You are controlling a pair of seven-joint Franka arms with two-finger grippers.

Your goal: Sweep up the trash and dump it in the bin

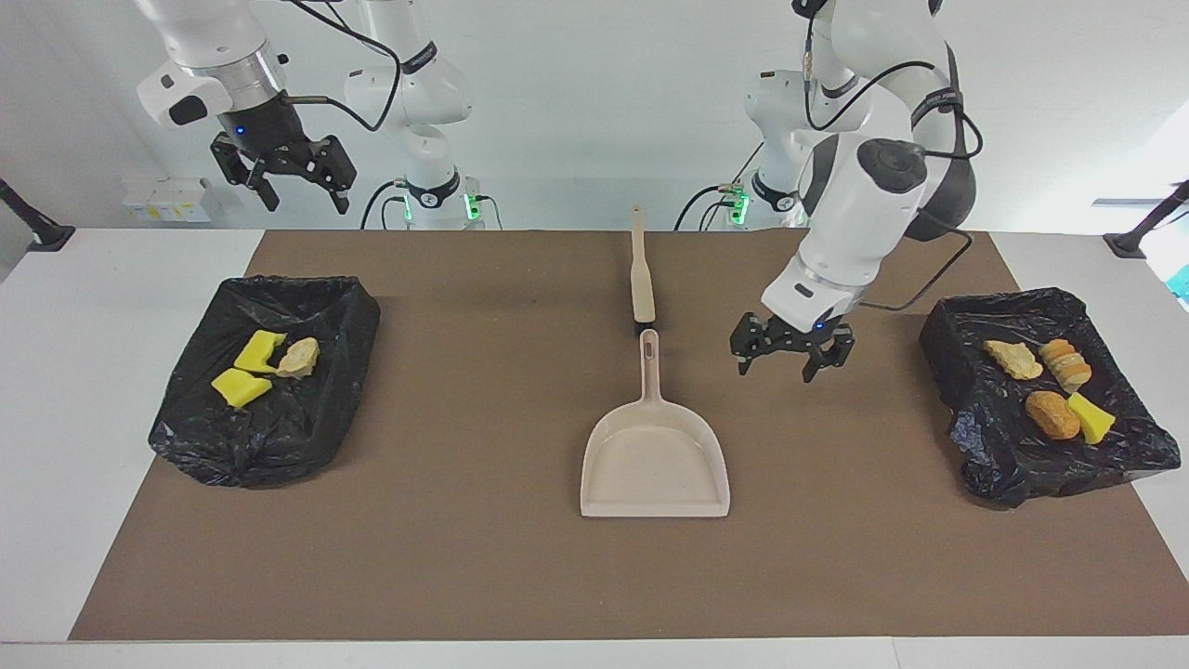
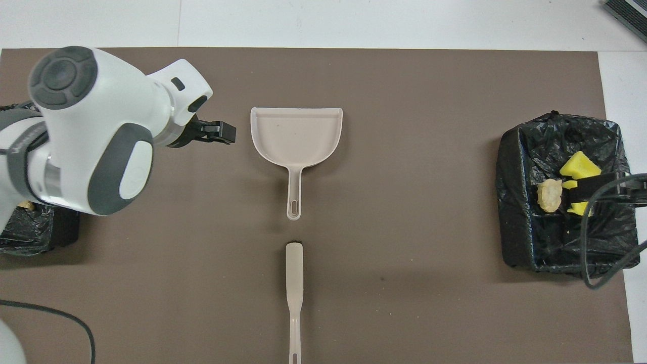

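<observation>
Facing view says the job looks pretty much done: all the trash [image 1: 1050,386] sits in the two black bins [image 1: 943,339], one at each end of the table, and none shows on the mat. The dustpan [image 1: 655,460] lies empty mid-table, brush [image 1: 641,274] nearer the robots. Left gripper [image 1: 790,358] hangs released over the mat beside the dustpan handle. Right gripper [image 1: 283,181] waits, jaws spread, above its own bin.
</observation>
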